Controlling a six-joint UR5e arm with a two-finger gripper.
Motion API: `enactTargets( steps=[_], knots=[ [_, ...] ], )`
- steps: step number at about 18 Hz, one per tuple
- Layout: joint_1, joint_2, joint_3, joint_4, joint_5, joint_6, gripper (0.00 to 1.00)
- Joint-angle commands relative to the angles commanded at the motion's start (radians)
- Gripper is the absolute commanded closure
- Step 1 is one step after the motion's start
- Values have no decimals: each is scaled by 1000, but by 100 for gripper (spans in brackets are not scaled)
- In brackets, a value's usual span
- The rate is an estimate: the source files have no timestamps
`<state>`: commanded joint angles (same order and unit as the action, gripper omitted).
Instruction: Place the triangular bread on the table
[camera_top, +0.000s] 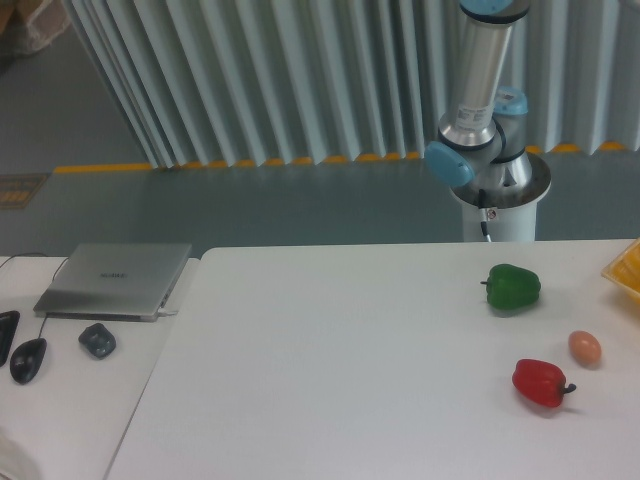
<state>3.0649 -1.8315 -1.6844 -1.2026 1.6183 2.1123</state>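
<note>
From left to right: the table (330, 360) carries a green pepper (514, 287), a red pepper (540, 383) and an egg (585, 347), with a yellow tray (626, 268) cut off by the right edge. The triangular bread is nowhere in view, so I cannot give its bearing or long axis. Only my arm (480, 90) shows, its column rising past the top edge behind the table; my pincer is out of frame, its state unknown.

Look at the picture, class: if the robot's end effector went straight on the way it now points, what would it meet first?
That cannot be settled here: the end effector is out of view. Only the arm shows, its column running out past the top edge, so neither direction nor path can be judged. The triangular bread is not visible either.
</note>
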Motion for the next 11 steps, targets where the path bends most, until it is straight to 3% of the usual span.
enactTargets(
  steps=[11],
  knots=[
    [0,-55,25,5,-2,-15,0]
  ],
)
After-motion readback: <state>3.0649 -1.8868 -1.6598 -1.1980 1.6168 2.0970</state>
